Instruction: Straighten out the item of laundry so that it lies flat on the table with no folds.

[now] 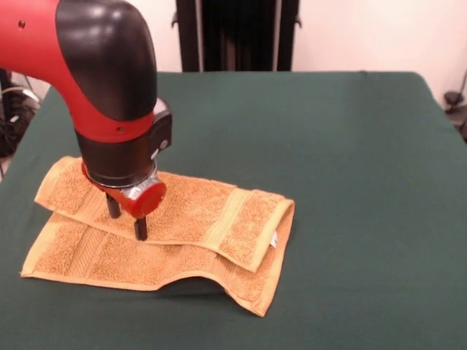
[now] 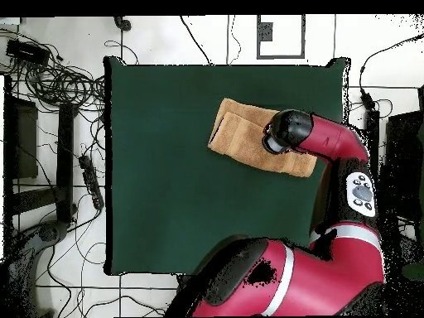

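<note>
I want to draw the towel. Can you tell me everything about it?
The towel is orange-tan and fluffy like terry cloth, with a woven band near one end and a tiny white tag. It is folded over itself, the upper layer lying crooked across the lower. It lies on the green table. The gripper points down onto the upper layer, its two dark jaws slightly apart.

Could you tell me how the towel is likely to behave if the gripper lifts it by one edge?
The towel would probably droop limply: it already lies folded over itself with a wavy front edge. Its looped terry likely grips the table felt, so pushing may bunch it rather than slide it. The gripper, open above the upper layer, might lift that layer alone.
</note>
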You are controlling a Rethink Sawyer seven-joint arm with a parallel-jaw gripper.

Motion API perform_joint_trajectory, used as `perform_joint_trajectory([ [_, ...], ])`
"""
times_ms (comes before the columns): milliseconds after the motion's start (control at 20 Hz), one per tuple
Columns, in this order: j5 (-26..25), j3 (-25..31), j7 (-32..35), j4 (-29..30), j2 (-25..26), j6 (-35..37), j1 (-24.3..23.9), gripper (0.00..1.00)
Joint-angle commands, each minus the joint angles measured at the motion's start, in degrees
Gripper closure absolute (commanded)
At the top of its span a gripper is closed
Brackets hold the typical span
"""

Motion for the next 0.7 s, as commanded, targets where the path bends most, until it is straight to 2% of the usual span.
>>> perform_joint_trajectory([
  [50, -2.1, 2.2, 2.6, 11.7, -2.7, -3.0, 3.0, 0.0],
  [200, -1.5, 1.8, 5.4, 15.9, -6.3, -4.2, 4.0, 0.0],
  [700, -0.6, 4.0, 4.0, 16.8, -6.1, -4.6, 2.2, 0.0],
])
